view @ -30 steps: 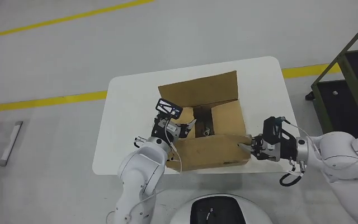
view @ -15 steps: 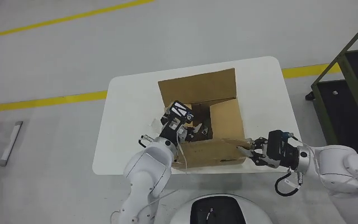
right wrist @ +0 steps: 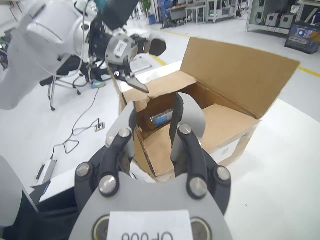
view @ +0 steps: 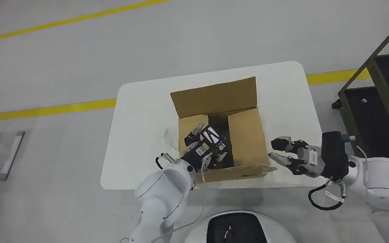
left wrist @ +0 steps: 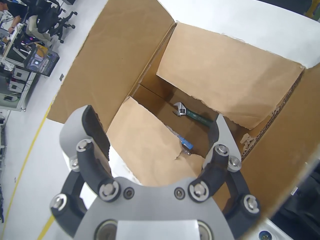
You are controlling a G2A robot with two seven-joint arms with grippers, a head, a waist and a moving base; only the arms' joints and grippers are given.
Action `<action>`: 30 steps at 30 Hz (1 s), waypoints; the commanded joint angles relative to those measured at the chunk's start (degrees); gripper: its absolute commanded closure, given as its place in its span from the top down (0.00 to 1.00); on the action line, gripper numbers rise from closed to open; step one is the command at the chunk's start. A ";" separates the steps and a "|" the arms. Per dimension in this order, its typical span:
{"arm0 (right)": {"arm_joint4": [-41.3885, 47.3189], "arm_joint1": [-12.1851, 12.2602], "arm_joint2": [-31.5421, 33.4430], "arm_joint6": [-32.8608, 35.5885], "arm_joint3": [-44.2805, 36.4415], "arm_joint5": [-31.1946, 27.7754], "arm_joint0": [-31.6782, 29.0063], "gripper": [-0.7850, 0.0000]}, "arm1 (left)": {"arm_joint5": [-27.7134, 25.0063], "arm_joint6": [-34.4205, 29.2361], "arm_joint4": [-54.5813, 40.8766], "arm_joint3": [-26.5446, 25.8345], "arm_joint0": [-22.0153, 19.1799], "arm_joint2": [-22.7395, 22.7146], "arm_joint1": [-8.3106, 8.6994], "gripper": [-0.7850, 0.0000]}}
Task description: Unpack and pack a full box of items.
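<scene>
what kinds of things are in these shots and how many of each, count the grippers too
brown cardboard box: 1
green-handled adjustable wrench, inside the box: 1
blue-labelled bottle, inside the box: 1
white table: 1
grippers, left gripper and right gripper, the left open, the right closing: 2
Total: 6

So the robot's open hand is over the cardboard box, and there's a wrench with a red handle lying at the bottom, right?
Nearly. The wrench at the bottom of the cardboard box has a green handle, not a red one, as the left wrist view shows. The rest is right: the left gripper is open over the box.
</scene>
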 commanded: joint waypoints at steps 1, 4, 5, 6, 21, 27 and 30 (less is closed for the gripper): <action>2.05 0.14 1.87 -0.77 0.52 -0.51 -0.37 0.00 | -1.93 -0.09 0.58 -0.94 0.34 0.02 0.28 1.00; 2.46 0.26 2.84 -0.07 0.55 1.14 -0.67 0.00 | -3.98 -0.35 -0.16 -2.60 1.49 -0.12 0.64 1.00; 2.36 0.27 2.42 0.61 0.50 2.00 -0.68 0.00 | -4.47 -0.44 -0.27 -3.09 1.79 -0.16 0.75 1.00; 2.26 0.25 1.64 1.42 0.45 3.08 -0.57 0.00 | -4.93 -0.43 -0.52 -3.51 2.10 -0.19 0.86 1.00; -0.58 1.18 -12.38 15.33 2.41 -4.80 3.99 0.00 | 4.13 4.01 -5.68 -4.88 3.51 -5.20 1.63 1.00; -4.99 1.37 -14.00 15.42 3.63 -4.35 4.39 0.00 | 4.27 4.25 -5.77 -4.82 3.45 -5.24 1.64 1.00; -7.78 1.32 -14.79 14.81 3.71 -3.39 4.39 0.00 | 4.27 4.25 -5.77 -4.82 3.45 -5.24 1.64 1.00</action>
